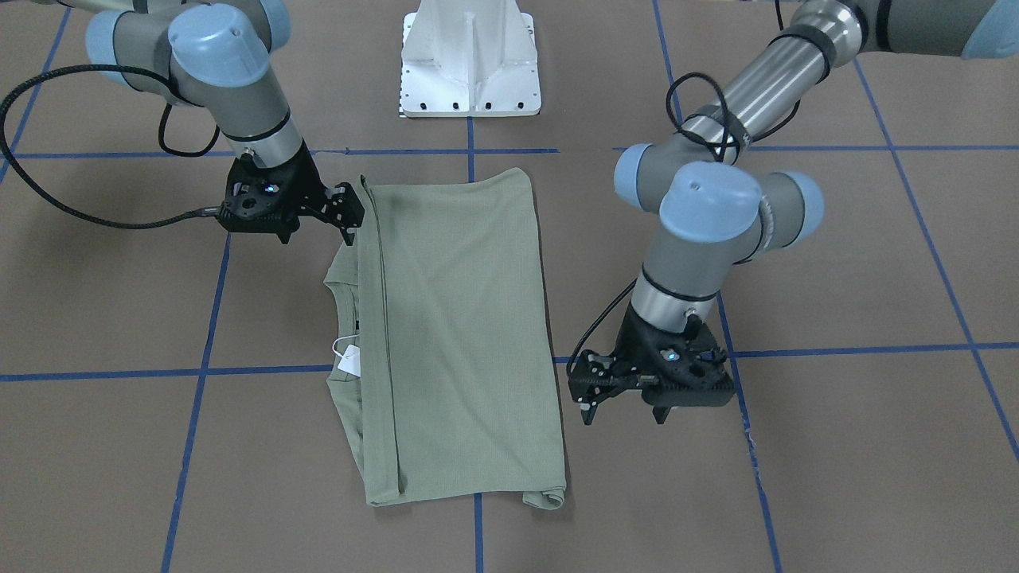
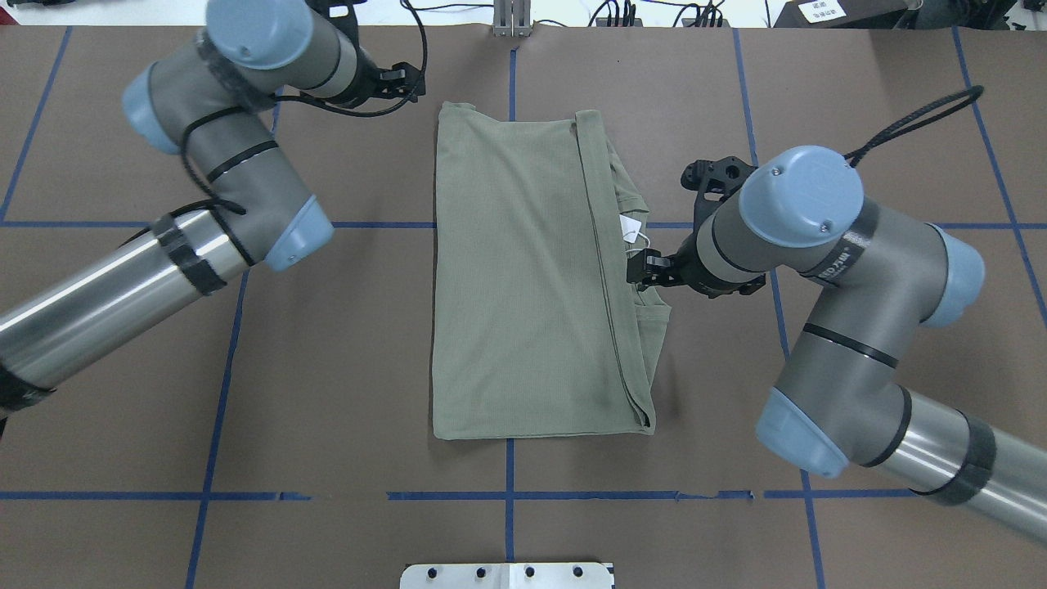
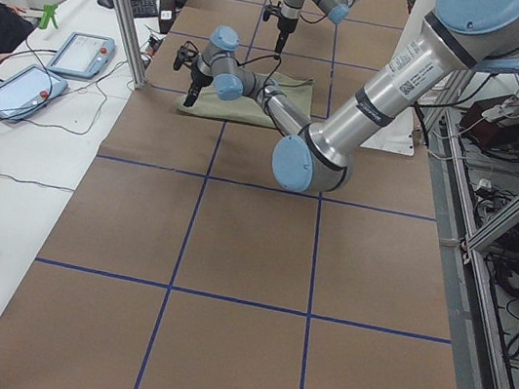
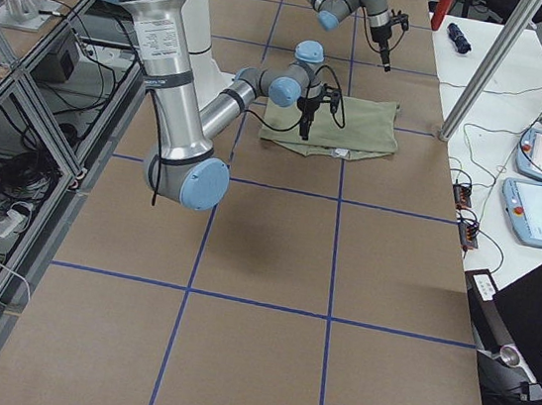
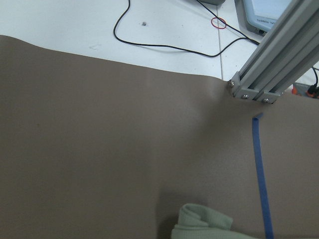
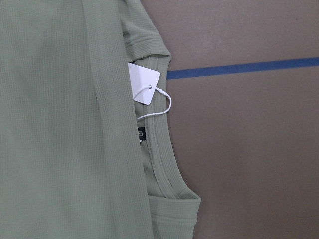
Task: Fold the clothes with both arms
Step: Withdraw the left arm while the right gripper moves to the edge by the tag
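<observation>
i'm holding left pincer point(image 1: 585, 391) and right pincer point(image 1: 350, 213) wide, empty beside the shirt point(image 1: 462, 334) (lengthwise folds look done); crosswise fold seemingly remaining.

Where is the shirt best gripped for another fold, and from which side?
Grip the shirt at its corners along the collar side, coming in low from the robot's right. There the layers end in loose edges; the opposite long side looks like a closed fold.
</observation>
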{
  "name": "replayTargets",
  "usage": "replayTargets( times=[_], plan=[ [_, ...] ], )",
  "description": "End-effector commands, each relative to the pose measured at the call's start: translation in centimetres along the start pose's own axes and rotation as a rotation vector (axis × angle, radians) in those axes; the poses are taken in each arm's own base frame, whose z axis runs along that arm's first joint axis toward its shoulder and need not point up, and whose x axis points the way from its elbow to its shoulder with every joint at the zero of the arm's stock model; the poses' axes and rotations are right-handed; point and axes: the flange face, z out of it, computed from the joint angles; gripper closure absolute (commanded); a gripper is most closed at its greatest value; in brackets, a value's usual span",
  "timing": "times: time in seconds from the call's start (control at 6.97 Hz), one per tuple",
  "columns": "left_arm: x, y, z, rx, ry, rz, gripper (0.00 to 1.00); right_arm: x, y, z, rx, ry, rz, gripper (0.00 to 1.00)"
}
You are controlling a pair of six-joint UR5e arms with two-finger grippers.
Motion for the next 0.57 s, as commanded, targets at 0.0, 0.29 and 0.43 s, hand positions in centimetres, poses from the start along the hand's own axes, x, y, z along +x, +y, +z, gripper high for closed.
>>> replayTargets(
  times=[0.0,0.29,0.43],
  plan=[
    [-3.0,5.6,-12.9,-0.025,0.103,0.051,0.00,-1.5,-2.4,3.6,-0.023,0.060,-0.106,0.00],
    [-1.8,6.4,-16.8,-0.030,0.125,0.042,0.00,-3.3,-3.9,5.5,-0.043,0.086,-0.150,0.00],
    [-1.7,6.6,-16.8,-0.031,0.127,0.043,0.00,-4.2,-4.5,6.4,-0.051,0.095,-0.155,0.00]
  ],
)
